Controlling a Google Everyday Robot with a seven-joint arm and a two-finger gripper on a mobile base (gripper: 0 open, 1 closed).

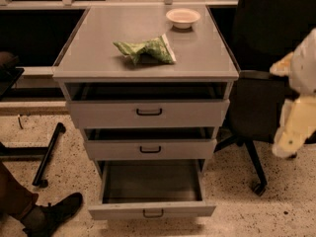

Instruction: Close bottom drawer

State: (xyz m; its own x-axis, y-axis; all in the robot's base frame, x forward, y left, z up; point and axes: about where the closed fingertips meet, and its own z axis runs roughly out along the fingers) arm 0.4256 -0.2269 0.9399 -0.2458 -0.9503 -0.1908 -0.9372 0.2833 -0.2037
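Floor: pale speckled terrazzo (276, 216). Light-grey metal cabinet stands at frame centre; its flat top (98, 48) carries a crumpled green snack bag (145, 49) near the middle and a small white bowl (183, 18) at 1 o'clock from the bag, near the back edge and well apart from it. Black office chair (261, 98) at 3 o'clock, just beside the cabinet. At 8 o'clock a black stand leg (48, 154) lies on the floor; at 7 o'clock, a person's black shoe (54, 214) and brown trouser leg. Three drawers, each with a small black bar handle. Top drawer (148, 112): pulled out a little, inside in shadow, contents cannot be told. Middle drawer (150, 149): also out a little, inside dark. Bottom drawer (152, 210), at 6 o'clock: pulled far out, well past the two above, dark grey floor in plain view, low front facing the camera. Gripper (292, 132): pale and blurred at the 3 o'clock frame edge, in front of the chair, well apart from every drawer; whether wide or narrow, cannot tell
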